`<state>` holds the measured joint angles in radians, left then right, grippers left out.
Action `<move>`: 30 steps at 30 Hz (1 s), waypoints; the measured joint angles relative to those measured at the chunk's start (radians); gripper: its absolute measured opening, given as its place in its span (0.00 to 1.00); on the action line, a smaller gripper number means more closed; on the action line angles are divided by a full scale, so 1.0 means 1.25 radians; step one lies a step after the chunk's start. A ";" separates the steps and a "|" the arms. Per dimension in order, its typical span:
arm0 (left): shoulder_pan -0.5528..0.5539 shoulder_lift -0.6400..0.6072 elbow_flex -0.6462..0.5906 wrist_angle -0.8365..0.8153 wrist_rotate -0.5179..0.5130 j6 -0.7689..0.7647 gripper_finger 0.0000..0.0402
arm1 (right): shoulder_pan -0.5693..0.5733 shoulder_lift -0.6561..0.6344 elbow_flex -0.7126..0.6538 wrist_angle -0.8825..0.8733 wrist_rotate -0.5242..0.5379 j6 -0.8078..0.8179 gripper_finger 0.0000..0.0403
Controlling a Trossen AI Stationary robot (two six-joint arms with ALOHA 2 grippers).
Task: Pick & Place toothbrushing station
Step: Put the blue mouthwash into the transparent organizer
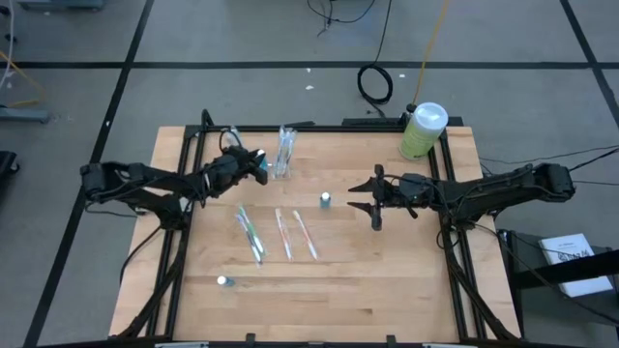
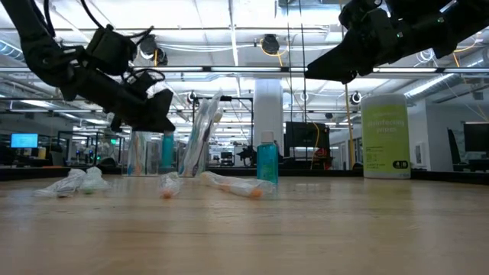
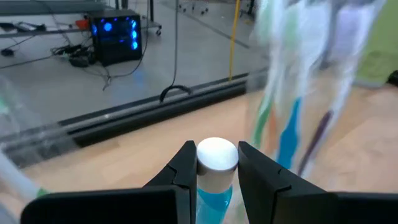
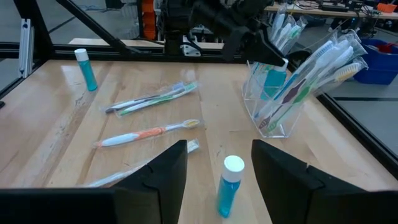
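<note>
Gripping a small blue bottle (image 3: 216,186) beside the toothbrushing station (image 1: 283,155), your left gripper (image 3: 216,163) pinches its neck, right gripper (image 4: 217,163) spread apart over another bottle (image 1: 326,200).

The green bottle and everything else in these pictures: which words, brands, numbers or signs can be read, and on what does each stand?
Green bottle: pale lettering on its label, too blurred to read.
White sheet on the floor right of the table: dark print, too small to read.
Small blue bottles, wrapped toothbrushes and toothbrushing station: no readable text.
So nothing can be quoted.
</note>
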<state>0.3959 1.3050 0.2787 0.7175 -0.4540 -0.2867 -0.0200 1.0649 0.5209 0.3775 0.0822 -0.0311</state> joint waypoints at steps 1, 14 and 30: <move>0.003 0.010 0.000 -0.001 -0.001 -0.002 0.18 | 0.000 0.000 0.000 0.000 0.000 0.000 0.42; 0.007 0.103 0.000 0.071 -0.002 0.024 0.18 | 0.000 0.000 0.000 -0.003 0.000 0.000 0.42; 0.005 0.088 0.000 0.056 0.030 0.037 0.47 | 0.000 0.000 0.000 -0.013 0.000 -0.005 0.43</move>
<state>0.4026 1.4155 0.2787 0.7876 -0.4160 -0.2402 -0.0200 1.0653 0.5209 0.3614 0.0818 -0.0380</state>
